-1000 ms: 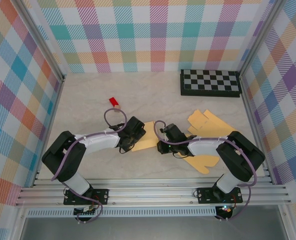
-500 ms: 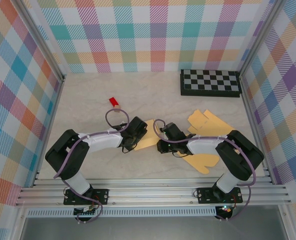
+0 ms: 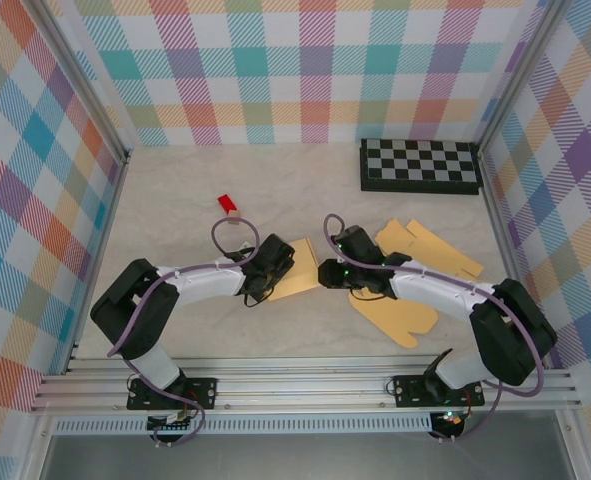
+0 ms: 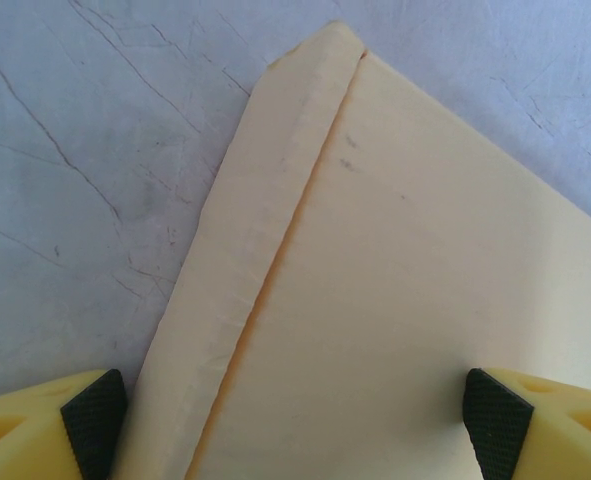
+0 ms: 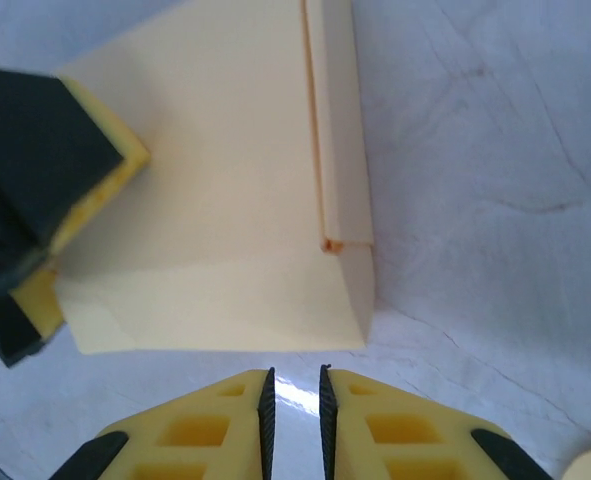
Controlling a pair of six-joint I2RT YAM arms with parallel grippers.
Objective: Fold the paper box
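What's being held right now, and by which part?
Nothing is held. The left fingers stand wide open over the flat paper box; the right fingers, nearly shut, are empty beside its edge.

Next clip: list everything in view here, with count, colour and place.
paper box: one, pale yellow, lying flat at table centre, between the arms
checkerboard: one, black and white, far right corner
red item: one, small, left of centre, apart from the box
table: one, pale marbled
walls: three, plaid, around the table
left gripper: one, yellow fingers with black pads, open wide over the box's folded edge
right gripper: one, yellow fingers, nearly shut, empty, just off the box's near edge
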